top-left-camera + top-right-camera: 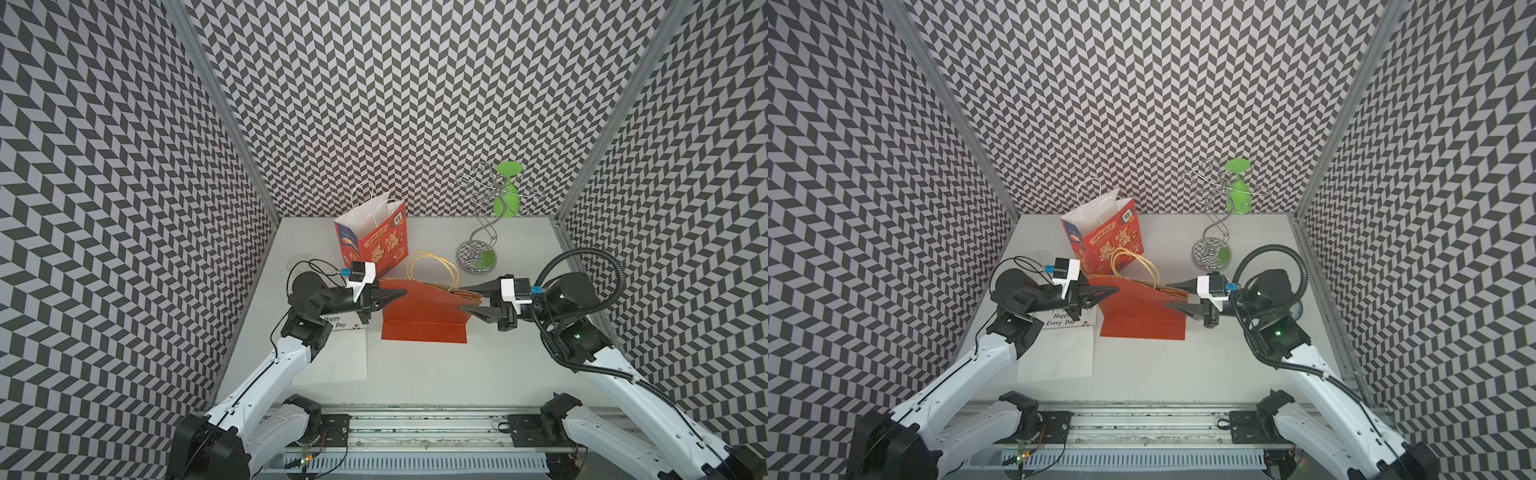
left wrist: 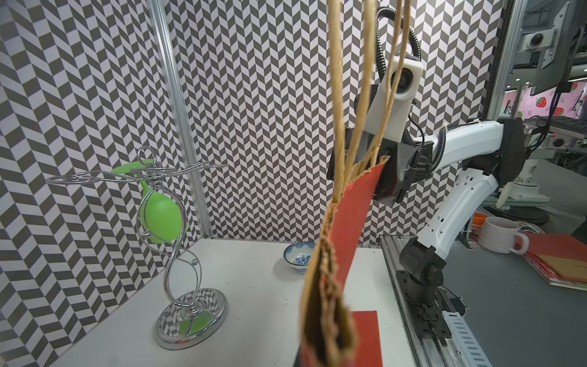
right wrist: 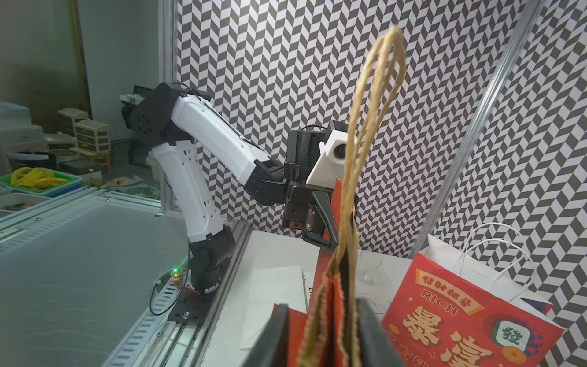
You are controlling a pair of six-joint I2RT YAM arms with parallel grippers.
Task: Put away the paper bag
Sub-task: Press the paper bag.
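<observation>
The red paper bag with tan twine handles stands folded flat in mid-table, between both arms in both top views. My left gripper is shut on the top corner of the bag nearest it; the right wrist view shows that gripper clamped on the bag's far edge. My right gripper is open, its fingers straddling the opposite top corner of the paper bag. In the left wrist view the paper bag rises close to the lens, and my own jaws are hidden under it.
A printed red and white gift bag stands open behind the left gripper. A chrome rack holding a green glass stands at the back right. A white card lies front left. A blue-patterned bowl sits behind the right arm.
</observation>
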